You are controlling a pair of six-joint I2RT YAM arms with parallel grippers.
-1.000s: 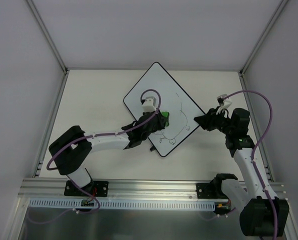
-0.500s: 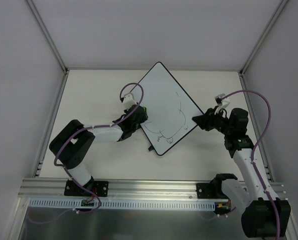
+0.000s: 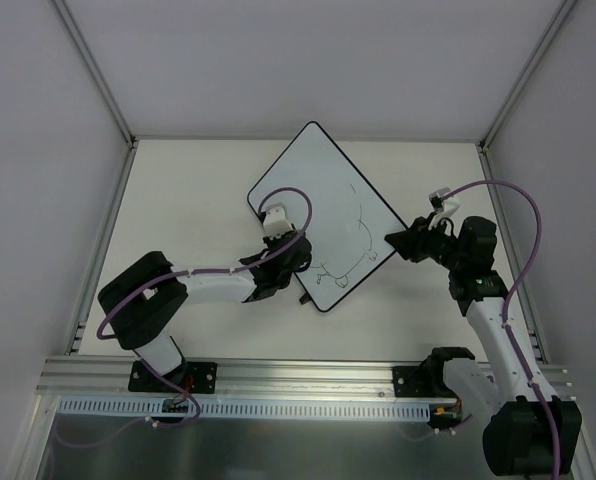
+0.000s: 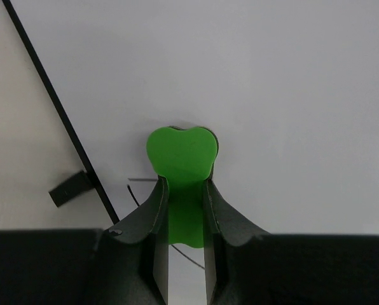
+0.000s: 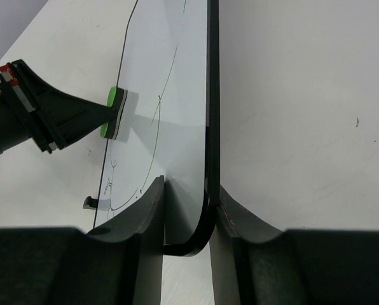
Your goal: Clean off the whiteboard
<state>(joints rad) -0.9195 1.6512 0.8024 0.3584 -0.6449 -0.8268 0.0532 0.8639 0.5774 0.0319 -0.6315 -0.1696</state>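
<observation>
Wiping is under way. The whiteboard (image 3: 318, 180) lies diamond-wise in the middle of the worktop (image 3: 178, 200). The left pincer (image 4: 186, 190), clenched on the green eraser (image 4: 180, 149), presses it near the board's 8 o'clock edge. The right pincer (image 5: 188, 190) clamps its 3 o'clock corner. The next move is probably a sweep toward 3 o'clock across the drawing (image 3: 350, 250).

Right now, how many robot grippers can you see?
2. The left gripper presses a green eraser on the whiteboard; the right gripper pinches the whiteboard's right corner.
</observation>
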